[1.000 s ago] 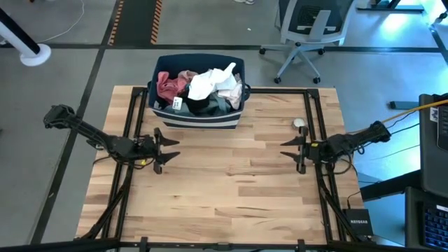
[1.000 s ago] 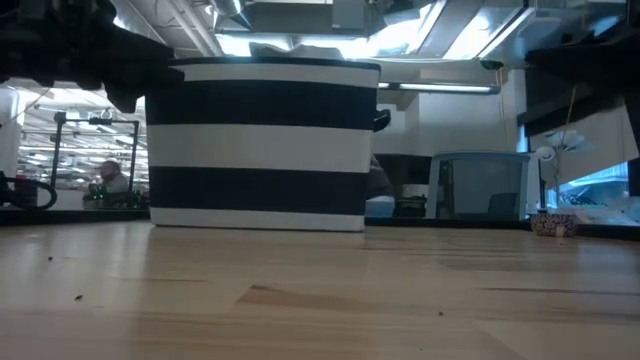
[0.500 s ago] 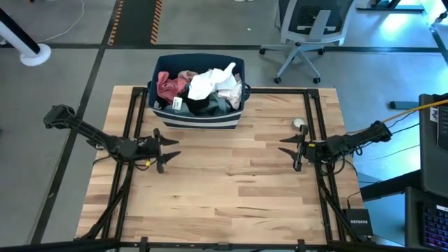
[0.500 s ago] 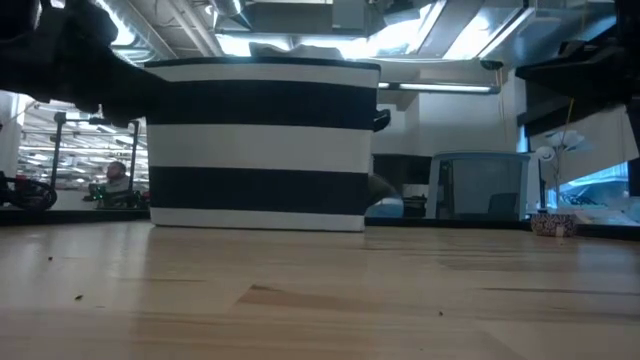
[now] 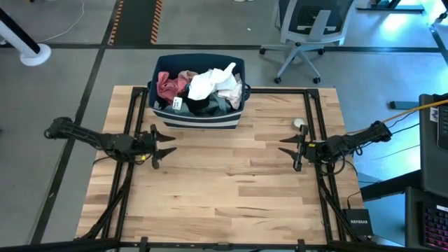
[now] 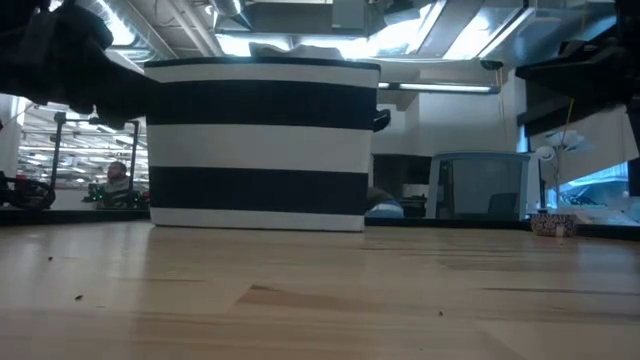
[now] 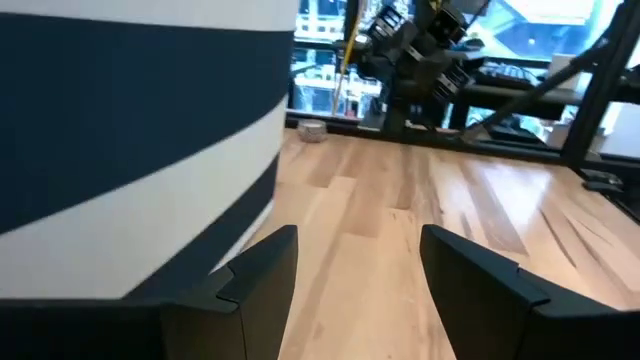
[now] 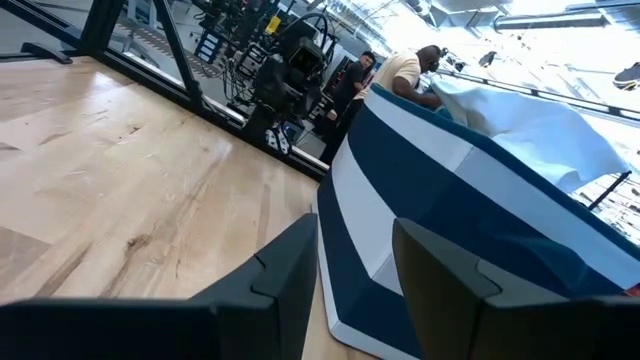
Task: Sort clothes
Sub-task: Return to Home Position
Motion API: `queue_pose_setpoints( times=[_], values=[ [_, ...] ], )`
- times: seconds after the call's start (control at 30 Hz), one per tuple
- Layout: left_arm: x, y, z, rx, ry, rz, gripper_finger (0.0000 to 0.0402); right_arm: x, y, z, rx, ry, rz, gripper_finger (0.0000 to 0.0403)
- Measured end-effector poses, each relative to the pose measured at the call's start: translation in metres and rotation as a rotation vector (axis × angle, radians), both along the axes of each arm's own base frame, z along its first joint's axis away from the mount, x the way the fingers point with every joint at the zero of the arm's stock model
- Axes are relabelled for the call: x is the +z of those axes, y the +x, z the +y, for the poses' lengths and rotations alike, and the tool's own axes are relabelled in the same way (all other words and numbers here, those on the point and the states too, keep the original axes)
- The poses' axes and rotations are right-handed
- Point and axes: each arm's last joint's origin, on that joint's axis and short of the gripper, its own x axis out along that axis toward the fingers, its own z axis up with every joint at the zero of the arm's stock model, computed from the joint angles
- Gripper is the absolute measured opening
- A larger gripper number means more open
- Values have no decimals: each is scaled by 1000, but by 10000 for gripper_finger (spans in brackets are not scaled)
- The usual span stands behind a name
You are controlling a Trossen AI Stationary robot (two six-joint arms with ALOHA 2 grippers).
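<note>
While both dark arms lie low over the pale wooden table, the left gripper sits by the left rail, its two fingers spread and empty. One navy fabric bin with white stripes stands at the far edge, holding the clothes: one pink piece, one white piece, one dark teal-grey piece. One small round object lies near the right gripper, likewise spread and empty. Since a second ago the left arm has drawn back and flattened; the right has barely shifted.
</note>
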Motion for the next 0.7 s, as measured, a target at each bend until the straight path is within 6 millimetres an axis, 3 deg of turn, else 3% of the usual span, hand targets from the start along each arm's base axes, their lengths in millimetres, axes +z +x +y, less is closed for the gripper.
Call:
queue_pose_setpoints(
  times=[0.3,0.7],
  values=[
    [13,-14,6,-22,48,-143,208,0,0,0,0,0,0,149],
    [10,-12,7,-145,35,-123,208,0,0,0,1,0,1,149]
  ],
)
